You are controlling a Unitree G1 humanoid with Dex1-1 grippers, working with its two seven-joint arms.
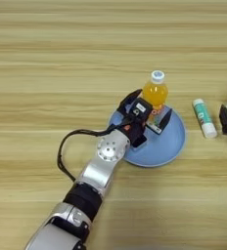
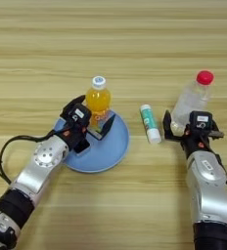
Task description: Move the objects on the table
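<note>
The orange-drink bottle (image 1: 155, 93) with its white cap stands upright on the back part of the round blue plate (image 1: 160, 149). My left gripper (image 1: 148, 113) is open, one black finger on each side of the bottle's lower body. At the right, the clear water bottle (image 2: 190, 100) with a red cap stands on the table (image 2: 135, 44). My right gripper (image 2: 192, 129) is open at its foot, with fingers spread to either side. The bottle's base is hidden behind that gripper.
A white tube with a green label (image 2: 150, 123) lies on the wood between the plate and the water bottle. My left arm's black cable (image 1: 66, 146) loops out to the left of the forearm.
</note>
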